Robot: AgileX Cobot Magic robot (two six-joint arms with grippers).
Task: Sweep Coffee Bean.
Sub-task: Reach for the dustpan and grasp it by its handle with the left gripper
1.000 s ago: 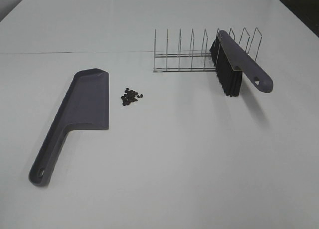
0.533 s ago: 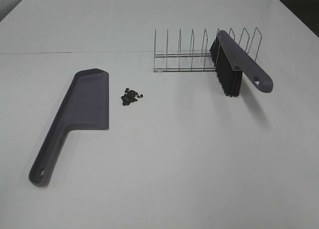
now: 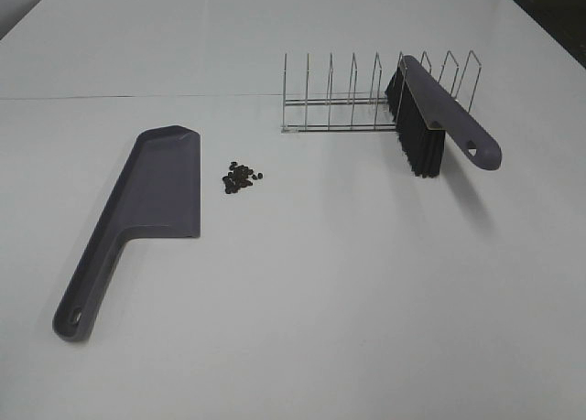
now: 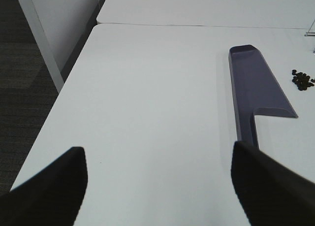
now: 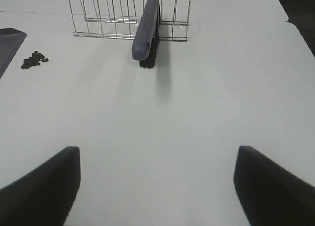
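Coffee beans (image 3: 242,177) sit in a small cluster on counter (image 3: 320,301), just at 3 o'clock of dustpan (image 3: 156,196) blade, not touching. Brush (image 3: 449,109) rests in wire rack (image 3: 330,127), approx 2 o'clock from beans. Left jaws & right jaws both spread wide, empty, over counter

The left gripper (image 4: 157,147) hides the handle end of the dustpan (image 4: 256,83).

The left gripper (image 4: 157,149) and the right gripper (image 5: 157,149) both hang empty, jaws spread wide.
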